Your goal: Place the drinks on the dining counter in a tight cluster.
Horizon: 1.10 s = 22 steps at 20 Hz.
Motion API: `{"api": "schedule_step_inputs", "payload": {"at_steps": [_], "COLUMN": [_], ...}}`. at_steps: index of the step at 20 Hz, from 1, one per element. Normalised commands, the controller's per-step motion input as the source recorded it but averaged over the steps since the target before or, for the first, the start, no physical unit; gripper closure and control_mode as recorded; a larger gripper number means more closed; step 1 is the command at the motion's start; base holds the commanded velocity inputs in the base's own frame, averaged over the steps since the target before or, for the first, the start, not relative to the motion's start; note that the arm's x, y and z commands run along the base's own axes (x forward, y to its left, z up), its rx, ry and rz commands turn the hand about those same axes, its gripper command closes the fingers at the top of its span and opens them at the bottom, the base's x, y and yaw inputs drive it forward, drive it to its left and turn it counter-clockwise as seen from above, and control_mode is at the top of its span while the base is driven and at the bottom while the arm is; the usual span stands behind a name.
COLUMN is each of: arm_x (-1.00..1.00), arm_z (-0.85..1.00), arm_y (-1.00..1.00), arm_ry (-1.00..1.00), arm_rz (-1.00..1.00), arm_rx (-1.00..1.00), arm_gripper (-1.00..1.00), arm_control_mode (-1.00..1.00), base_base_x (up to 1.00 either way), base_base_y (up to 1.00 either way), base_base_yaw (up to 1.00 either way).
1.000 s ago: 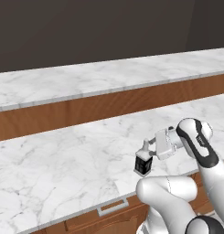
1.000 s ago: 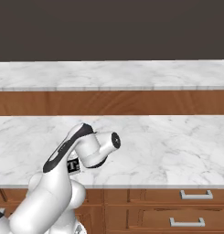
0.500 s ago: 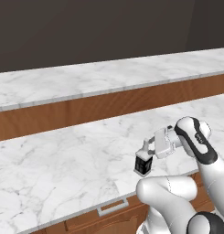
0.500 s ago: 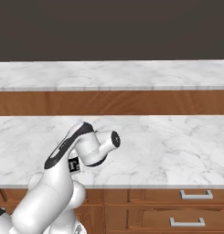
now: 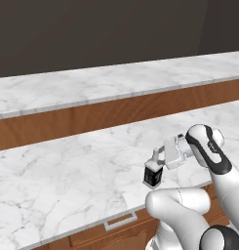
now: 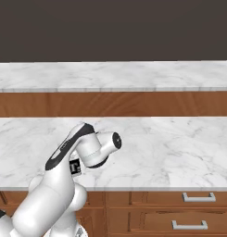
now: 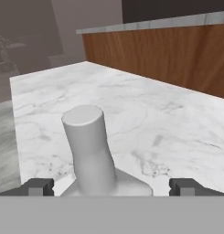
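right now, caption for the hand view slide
Open gripper straddling the grey neck of a bottle on the marble counter, fingertips wide apart.

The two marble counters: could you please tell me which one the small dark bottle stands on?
The nearer counter, the one above drawers with silver handles; the farther, higher counter has plain wood below.

Up front, a marble-topped cabinet counter runs across the near side, white stone with grey veining. Below its edge sit brown wood drawer fronts, and over on the right there are two silver handles, one above the other. One more silver handle peeks out under the near edge. Far behind it all, a dark plain wall closes the scene.
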Motion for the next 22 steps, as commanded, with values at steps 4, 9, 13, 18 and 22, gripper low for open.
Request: {"api": "schedule_step_inputs", "payload": {"at_steps": [4,9,13,18,22], "arm_x": [0.00,0.00,0.00,0.00,0.00], "arm_z": [0.00,0.00,0.00,0.00,0.00], "arm_y": [0.08,0.06,0.08,0.09,0.15], "arm_ry": [0.00,0.00,0.00,0.00,0.00], "arm_rz": [0.00,0.00,0.00,0.00,0.00], "arm_rx": [0.00,0.00,0.00,0.00,0.00], "arm_gripper": [-1.00,-1.00,-1.00,-1.00,-1.00], "arm_control_mode": [-1.00,-1.00,-1.00,-1.00,-1.00], "base_base_x": [0.00,0.00,0.00,0.00,0.00], "base_base_y": [0.00,0.00,0.00,0.00,0.00], "base_base_yaw": [0.00,0.00,0.00,0.00,0.00]}}
